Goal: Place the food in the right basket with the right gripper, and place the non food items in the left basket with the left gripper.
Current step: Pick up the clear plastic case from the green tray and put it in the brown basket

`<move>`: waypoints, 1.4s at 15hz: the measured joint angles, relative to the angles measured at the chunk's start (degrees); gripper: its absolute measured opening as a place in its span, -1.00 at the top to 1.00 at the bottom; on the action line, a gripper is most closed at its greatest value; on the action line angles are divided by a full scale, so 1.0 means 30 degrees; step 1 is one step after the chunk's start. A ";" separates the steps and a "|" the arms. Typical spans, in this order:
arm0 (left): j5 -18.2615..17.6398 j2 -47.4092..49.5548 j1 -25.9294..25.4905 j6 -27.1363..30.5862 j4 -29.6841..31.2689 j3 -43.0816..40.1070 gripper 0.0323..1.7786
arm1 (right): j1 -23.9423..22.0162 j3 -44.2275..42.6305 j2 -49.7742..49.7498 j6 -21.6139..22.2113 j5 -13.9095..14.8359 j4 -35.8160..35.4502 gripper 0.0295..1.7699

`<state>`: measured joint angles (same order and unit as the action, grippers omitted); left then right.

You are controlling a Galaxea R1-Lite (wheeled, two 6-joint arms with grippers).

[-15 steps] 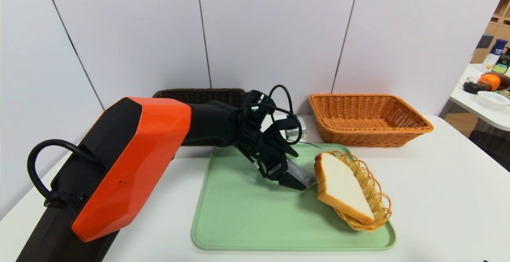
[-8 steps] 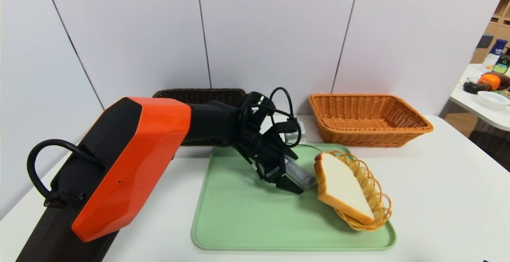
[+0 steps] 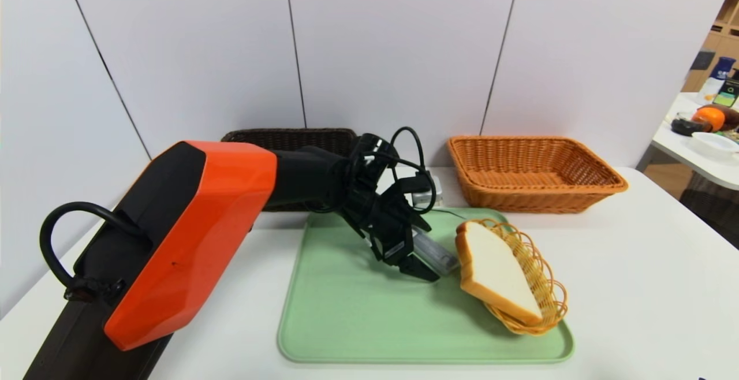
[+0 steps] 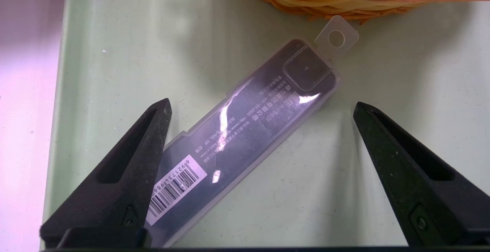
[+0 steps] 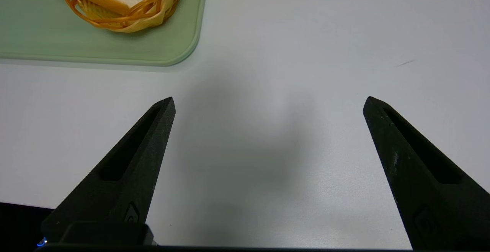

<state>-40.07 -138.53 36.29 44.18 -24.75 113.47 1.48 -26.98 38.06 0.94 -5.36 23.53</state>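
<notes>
A slim grey case (image 4: 245, 129) with a white barcode label lies flat and slantwise on the green tray (image 3: 346, 316). My left gripper (image 4: 262, 104) hangs open just above the case (image 3: 440, 254). One finger (image 4: 130, 175) overlaps the label end and the other stands off to the side, and neither grips it. The bread slice (image 3: 497, 270) leans in a small yellow wicker dish (image 3: 542, 279) on the tray's right part. The dark brown left basket (image 3: 288, 137) and the orange right basket (image 3: 537, 172) stand at the back. My right gripper (image 5: 268, 99) is open over bare table.
A small silver box (image 3: 428, 192) with a cable sits on the table behind the tray. The wall runs close behind both baskets. A second table with clutter (image 3: 710, 131) stands at the far right. The tray corner (image 5: 183, 53) lies ahead of the right gripper.
The left gripper has shifted slightly over the case, staying open. The case, the bread and the baskets have not moved.
</notes>
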 joint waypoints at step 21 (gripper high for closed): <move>0.0126 -0.0053 0.0000 -0.0496 0.0102 0.0020 -0.90 | 0.0000 0.0000 -0.0102 0.0008 -0.0041 -0.0008 -0.92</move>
<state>-39.69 -138.69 36.29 42.69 -24.44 113.53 1.48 -26.98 37.75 0.96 -5.49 23.50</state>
